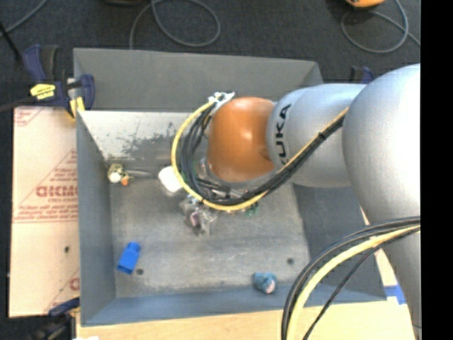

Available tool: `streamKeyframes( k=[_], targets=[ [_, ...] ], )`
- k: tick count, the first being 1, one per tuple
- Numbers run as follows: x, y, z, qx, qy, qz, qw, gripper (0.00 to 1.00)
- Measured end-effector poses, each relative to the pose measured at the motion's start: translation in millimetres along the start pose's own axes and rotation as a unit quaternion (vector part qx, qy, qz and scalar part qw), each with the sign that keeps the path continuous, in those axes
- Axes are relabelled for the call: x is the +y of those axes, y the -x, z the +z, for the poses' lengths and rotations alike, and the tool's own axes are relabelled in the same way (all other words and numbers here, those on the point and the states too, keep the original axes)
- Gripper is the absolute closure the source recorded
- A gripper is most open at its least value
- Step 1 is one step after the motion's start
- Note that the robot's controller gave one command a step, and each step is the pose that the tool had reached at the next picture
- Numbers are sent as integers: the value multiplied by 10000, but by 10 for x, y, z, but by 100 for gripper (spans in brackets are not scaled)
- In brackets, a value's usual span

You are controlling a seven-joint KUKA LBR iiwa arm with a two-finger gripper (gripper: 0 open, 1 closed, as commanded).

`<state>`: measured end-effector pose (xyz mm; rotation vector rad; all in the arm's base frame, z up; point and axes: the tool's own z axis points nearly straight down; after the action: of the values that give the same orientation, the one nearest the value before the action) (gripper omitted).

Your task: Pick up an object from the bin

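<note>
My gripper reaches down near the middle of the bin floor, mostly hidden under the arm's orange cover. A white rounded thing lies just to its upper left, partly covered by the cables. A small green bit peeks out from under the arm on the gripper's right. What lies right beneath the gripper is too dark and small to make out.
A blue block lies at the bin's front left. A blue-grey lump rests by the front wall. A small white and orange piece with a thin rod sits near the left wall. The arm covers the bin's right back part.
</note>
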<state>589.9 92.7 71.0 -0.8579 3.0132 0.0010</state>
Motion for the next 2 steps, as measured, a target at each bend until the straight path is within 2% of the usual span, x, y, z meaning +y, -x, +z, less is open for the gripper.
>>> streamKeyframes(
  k=[1, 2],
  targets=[
    [-52, 5, -329, 19, 6, -159, 9999, 100],
    [-129, -8, -780, -3, -4, -275, 9996, 100]
  ],
)
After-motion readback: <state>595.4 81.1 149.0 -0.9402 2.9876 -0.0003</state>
